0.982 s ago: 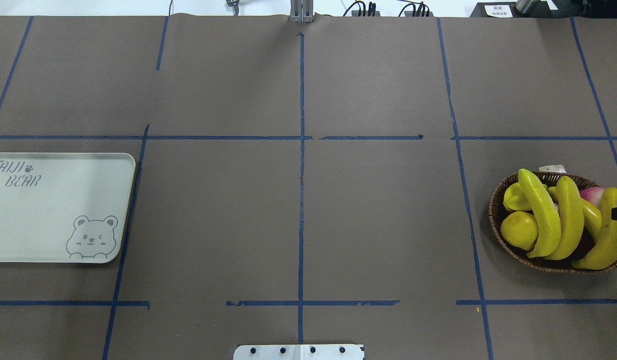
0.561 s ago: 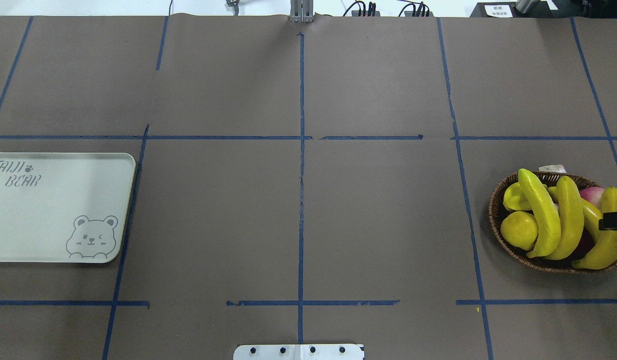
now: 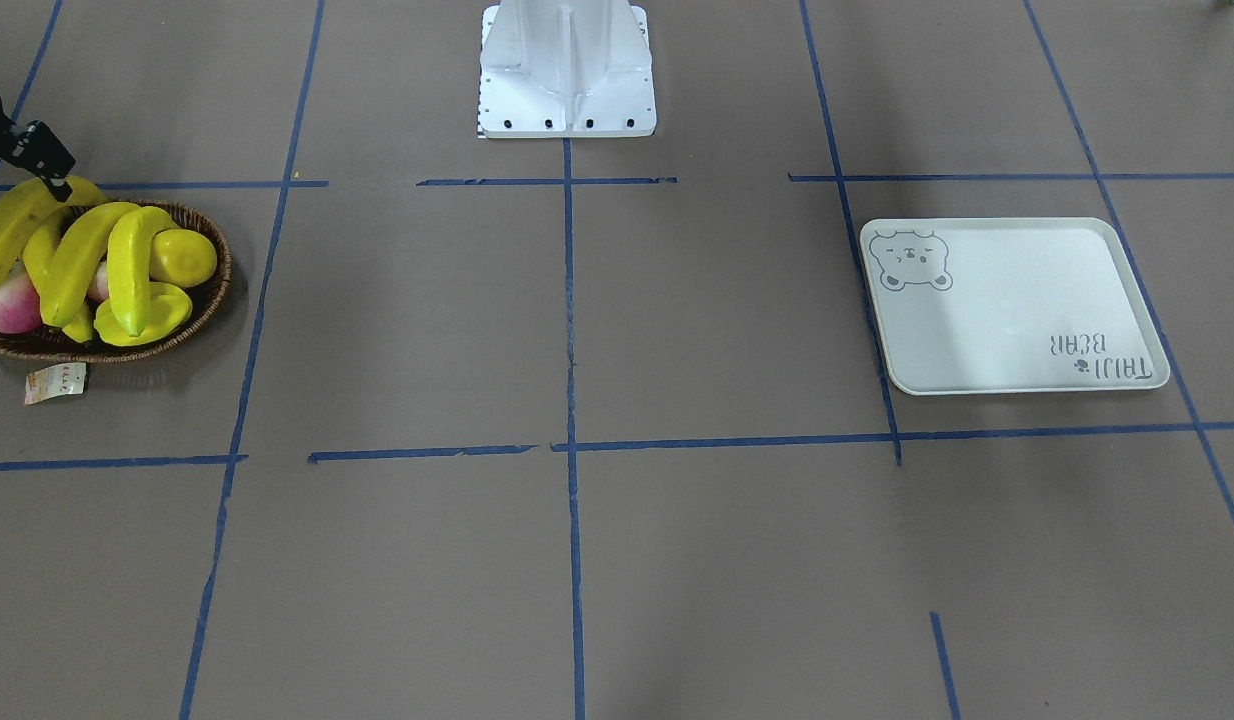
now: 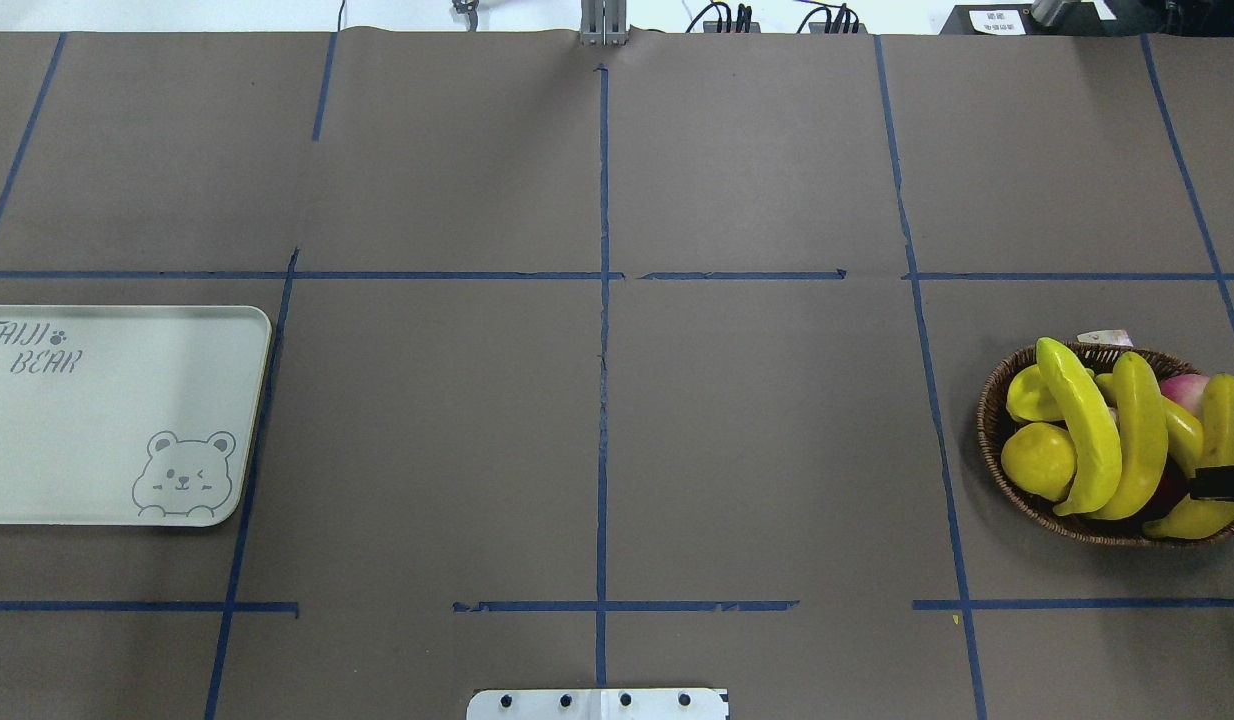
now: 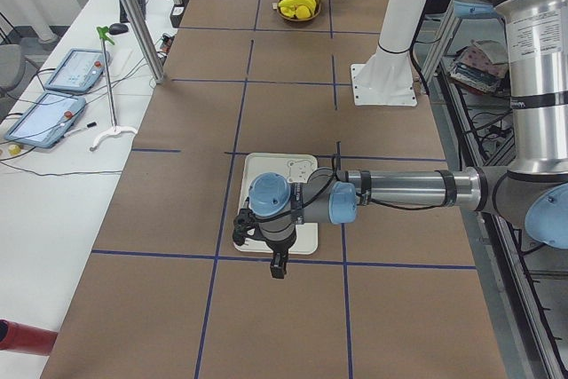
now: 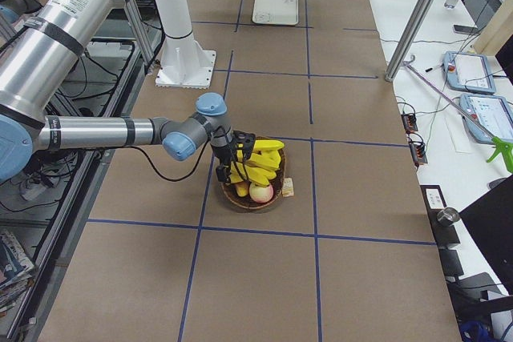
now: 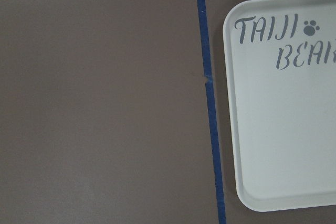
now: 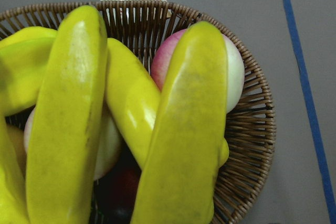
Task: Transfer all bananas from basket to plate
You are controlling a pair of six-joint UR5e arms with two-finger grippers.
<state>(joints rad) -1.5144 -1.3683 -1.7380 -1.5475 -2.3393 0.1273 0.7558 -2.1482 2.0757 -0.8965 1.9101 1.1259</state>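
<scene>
The dark wicker basket (image 4: 997, 440) sits at the table's right end and holds several yellow bananas. Two bananas (image 4: 1082, 440) (image 4: 1142, 435) lie side by side, a third (image 4: 1184, 432) is half hidden, and a darker one (image 4: 1227, 425) rests on the right rim. My right gripper (image 4: 1222, 483) hangs over that darker banana (image 8: 186, 129); only a black part shows, but it is open, though I cannot tell whether it is starting to close. The pale bear-print plate (image 4: 117, 415) lies bare at the left end. My left gripper (image 5: 279, 264) hovers beside the plate (image 7: 278, 129); it is open.
A lemon (image 4: 1037, 460), a starfruit (image 4: 1029, 397) and a pink peach (image 8: 233, 72) share the basket. A paper tag (image 3: 55, 382) lies beside the basket's rim. The robot's white base (image 3: 567, 70) stands at the table's middle edge. Blue tape lines cross the brown table.
The black part of my right gripper has slid down the overhead view along the darker banana, towards the robot's side. The fruit and the plate have not moved.
</scene>
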